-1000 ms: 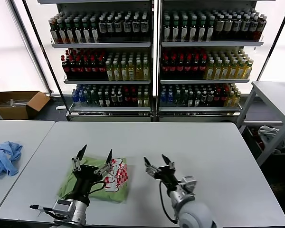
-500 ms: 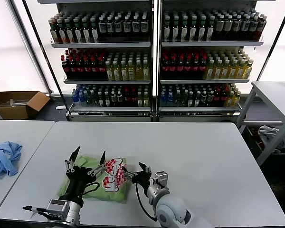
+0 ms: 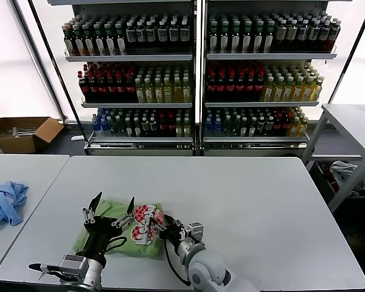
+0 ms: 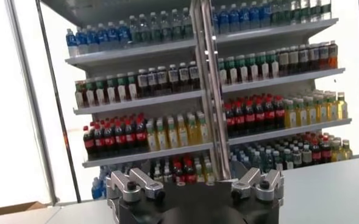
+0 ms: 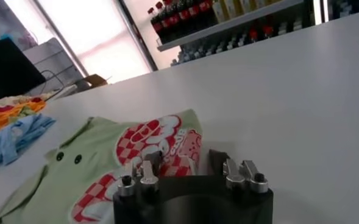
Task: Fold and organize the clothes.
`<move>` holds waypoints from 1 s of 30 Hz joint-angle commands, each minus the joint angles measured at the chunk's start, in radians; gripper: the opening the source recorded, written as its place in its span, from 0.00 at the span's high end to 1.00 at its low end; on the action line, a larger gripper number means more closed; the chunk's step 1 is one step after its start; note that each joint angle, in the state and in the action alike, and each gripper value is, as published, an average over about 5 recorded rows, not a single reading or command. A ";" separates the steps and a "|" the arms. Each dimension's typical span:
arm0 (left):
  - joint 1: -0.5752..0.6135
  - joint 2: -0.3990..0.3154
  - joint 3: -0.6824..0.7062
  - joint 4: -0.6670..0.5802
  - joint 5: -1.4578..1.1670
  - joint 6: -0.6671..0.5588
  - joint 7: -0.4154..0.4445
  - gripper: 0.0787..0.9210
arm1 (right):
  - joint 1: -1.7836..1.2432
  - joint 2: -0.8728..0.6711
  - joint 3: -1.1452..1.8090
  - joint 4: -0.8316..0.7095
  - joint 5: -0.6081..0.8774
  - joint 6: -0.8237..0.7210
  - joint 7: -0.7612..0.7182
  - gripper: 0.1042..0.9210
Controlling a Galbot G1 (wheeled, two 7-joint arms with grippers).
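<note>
One green polo shirt (image 3: 118,231) lies on the table (image 3: 249,201), with one red-and-white print (image 3: 146,222) on it and two dark buttons (image 5: 68,157) showing. Two hands are in view: the left hand (image 3: 112,214) and the right hand (image 3: 164,229). There are three tables: the middle one, a second (image 3: 24,176) at 9 o'clock and a third (image 3: 353,121) at 3 o'clock. One blue garment (image 3: 5,202) lies on the 9 o'clock table. One open cardboard box (image 3: 21,132) sits on the floor at 10 o'clock. Two shelving units (image 3: 198,73) stand side by side at 12 o'clock, each with at least four rows of bottles (image 3: 261,82), too many to count.
</note>
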 commanded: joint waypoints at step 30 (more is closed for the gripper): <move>0.007 -0.020 0.023 0.002 -0.003 0.047 -0.015 0.12 | -0.205 -0.323 0.412 0.263 -0.038 0.018 -0.041 0.97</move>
